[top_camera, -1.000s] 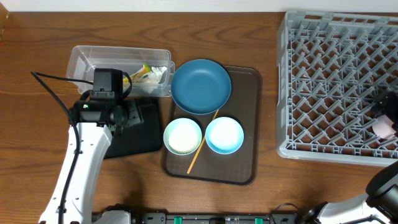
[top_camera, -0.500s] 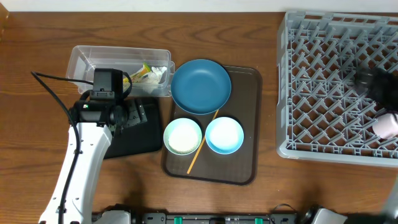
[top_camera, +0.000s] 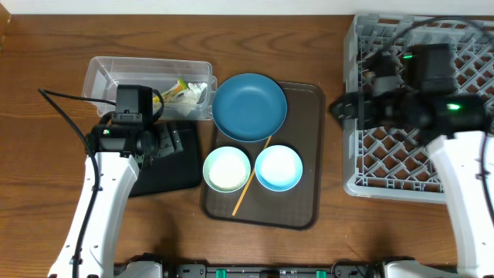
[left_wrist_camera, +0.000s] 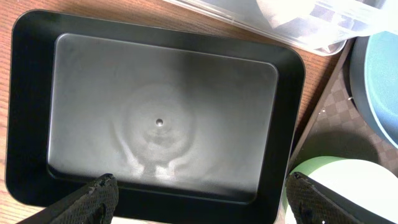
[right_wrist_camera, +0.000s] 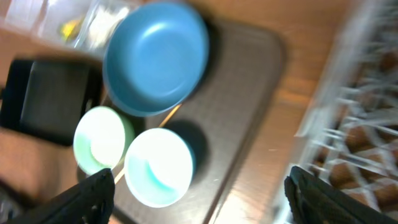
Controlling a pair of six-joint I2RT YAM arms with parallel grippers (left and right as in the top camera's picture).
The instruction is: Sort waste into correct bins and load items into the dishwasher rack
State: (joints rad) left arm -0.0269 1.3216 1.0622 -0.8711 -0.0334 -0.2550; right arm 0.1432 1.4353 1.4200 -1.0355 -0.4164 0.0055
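The dark-blue plate (top_camera: 249, 106), mint-green bowl (top_camera: 227, 169) and light-blue bowl (top_camera: 278, 167) sit on the brown serving tray (top_camera: 305, 147). The clear tub (top_camera: 123, 76) holds the yellow-orange wrapper (top_camera: 179, 91) and white tissue (top_camera: 199, 88). My left gripper (top_camera: 162, 143) hangs open and empty over the empty black tray (left_wrist_camera: 161, 118). My right gripper (top_camera: 340, 108) is open and empty at the left edge of the grey rack (top_camera: 417, 54). The blurred right wrist view shows plate (right_wrist_camera: 155, 59) and both bowls below it. The cup and rice grains are hidden.
A thin orange stick (top_camera: 251, 181) lies between the two bowls on the serving tray. The right arm (top_camera: 463, 177) lies across the rack's right half. The left arm (top_camera: 96, 208) runs down the table's left side. Bare wood lies between the serving tray and rack.
My right gripper let go of the pinkish cup in the rack's right side and swung left to the rack's left edge. The left arm has not moved.
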